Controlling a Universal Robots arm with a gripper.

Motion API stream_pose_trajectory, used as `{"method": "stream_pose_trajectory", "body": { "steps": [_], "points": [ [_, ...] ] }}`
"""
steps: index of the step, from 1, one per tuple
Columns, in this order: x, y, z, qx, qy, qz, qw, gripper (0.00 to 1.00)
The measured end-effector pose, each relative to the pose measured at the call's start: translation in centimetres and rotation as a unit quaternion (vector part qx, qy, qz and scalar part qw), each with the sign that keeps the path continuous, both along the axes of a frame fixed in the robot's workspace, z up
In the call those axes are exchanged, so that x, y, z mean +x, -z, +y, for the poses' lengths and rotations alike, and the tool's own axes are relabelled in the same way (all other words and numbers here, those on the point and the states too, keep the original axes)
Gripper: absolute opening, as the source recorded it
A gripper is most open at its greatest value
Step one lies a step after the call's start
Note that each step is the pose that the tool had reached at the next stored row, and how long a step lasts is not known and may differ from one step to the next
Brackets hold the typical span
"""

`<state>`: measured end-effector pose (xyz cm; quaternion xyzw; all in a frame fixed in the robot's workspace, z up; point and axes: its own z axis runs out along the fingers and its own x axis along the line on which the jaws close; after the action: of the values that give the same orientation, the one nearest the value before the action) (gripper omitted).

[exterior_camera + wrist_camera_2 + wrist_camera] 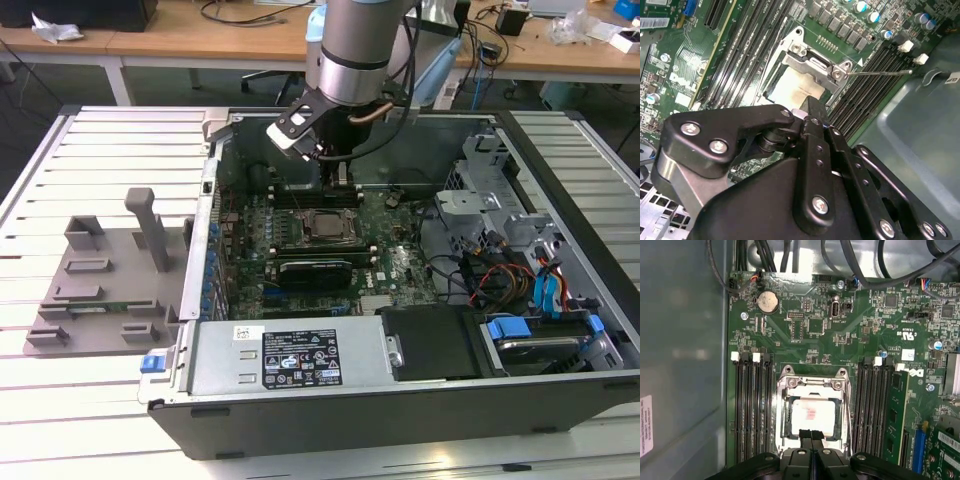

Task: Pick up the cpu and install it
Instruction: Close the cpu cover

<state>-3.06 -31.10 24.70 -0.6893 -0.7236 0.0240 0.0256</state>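
The cpu [812, 415] is a small pale silver square lying flat inside the socket frame [785, 405] on the green motherboard, also seen as the cpu [790, 86] and the cpu [326, 227]. My gripper [811, 436] hangs just above the cpu's edge, its two black fingertips pressed together with nothing between them. In the second wrist view the gripper [809, 109] sits over the near rim of the chip and hides part of it. In the exterior view the gripper [342, 178] reaches down into the open computer case [560, 200], slightly behind the socket.
Black memory slots [752, 410] flank the socket, with a green memory stick [897, 410] in one. A thin metal lever [880, 73] sticks out beside the socket. Cables [865, 270] run along the case wall. A grey fixture tray [100, 280] lies at the exterior view's left.
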Motion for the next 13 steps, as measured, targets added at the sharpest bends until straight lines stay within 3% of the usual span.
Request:
{"method": "stream_pose_trajectory", "body": {
  "steps": [13],
  "points": [
    [-1.64, 0.0, 0.0, 0.0, 0.0, 0.0, 1.0, 0.11]
  ]
}}
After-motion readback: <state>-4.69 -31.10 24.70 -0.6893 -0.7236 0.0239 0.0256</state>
